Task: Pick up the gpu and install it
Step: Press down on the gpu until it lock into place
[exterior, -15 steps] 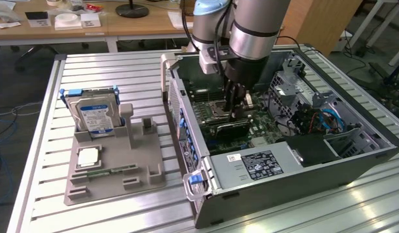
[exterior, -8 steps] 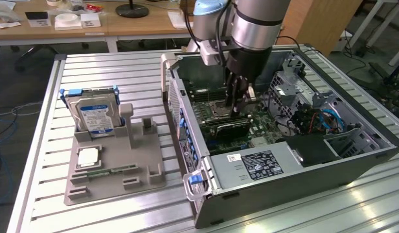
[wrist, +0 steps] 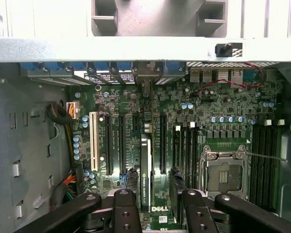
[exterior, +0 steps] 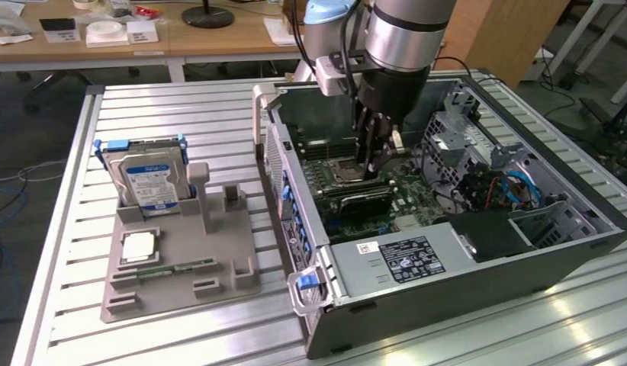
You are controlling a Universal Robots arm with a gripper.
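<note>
Exterior view, left to right: grey holder (exterior: pixel 171 263) carrying upright hard drive (exterior: pixel 148 181); open computer case (exterior: pixel 446 252); gripper (exterior: pixel 373 164) lowered inside it over the motherboard (exterior: pixel 416 191), fingers spread, holding nothing. Gpu (wrist: pixel 145 172) stands edge-on in a motherboard slot, between the fingers.

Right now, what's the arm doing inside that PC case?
The arm's gripper is down inside the open computer case, just above the motherboard. Its jaws are open. The gpu stands on edge in a motherboard slot between them, not gripped. The hard drive sits in a grey holder outside the case.
</note>
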